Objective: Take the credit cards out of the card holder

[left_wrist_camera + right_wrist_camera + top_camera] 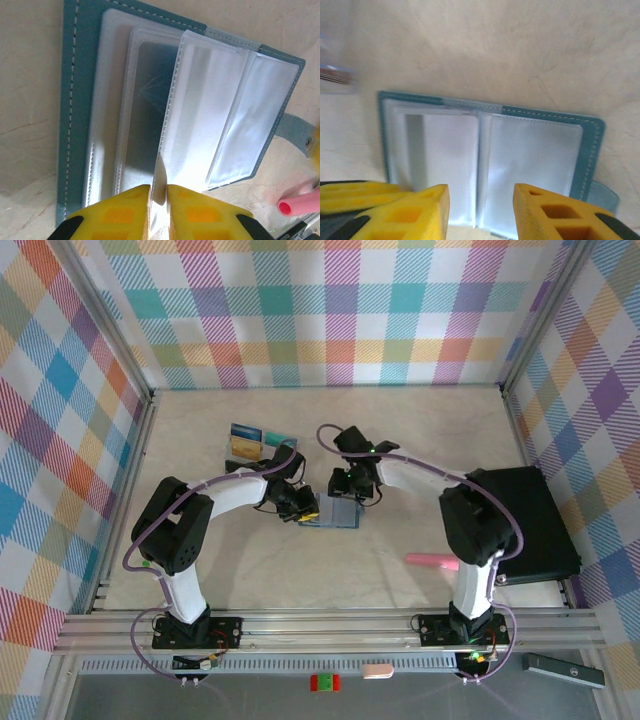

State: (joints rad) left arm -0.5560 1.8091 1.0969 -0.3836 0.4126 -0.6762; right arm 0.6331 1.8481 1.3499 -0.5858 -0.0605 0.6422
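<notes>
Plastic in blue, yellow and teal: a small set of credit cards (250, 443) sits in a clear box on the left, beyond my left arm. I take those as already out, so part of the job looks done.

Next comes my left pincer (159, 197). It is nearly closed, nipping the near edge of a clear sleeve (200, 110) that stands up from the card holder (75, 100). The holder lies open and flat at the middle of the table, between my two wrists, with its teal cover down and its side tab (292, 131) pointing right. The raised sleeve and the ones beside it look empty. Under it a grey panel (147, 100) shows through another sleeve. I judge that may be a card left inside, but I cannot be sure through the glare.

My right pincer (481, 210) hangs over the far edge of the open holder with its fingers well apart and nothing between them. From this wrist both pages look pale and empty.

What is left, as I read it, is to check that grey sleeve and any leaves under it, and to draw out whatever is there.

For room, bare table lies beyond the holder and to its near side. The card box is well apart on the left. A pink tube (432, 562) lies to the near right, and a black box (525, 525) sits against the right edge, clear of the holder. The tightest spot is between my own two wrists.
</notes>
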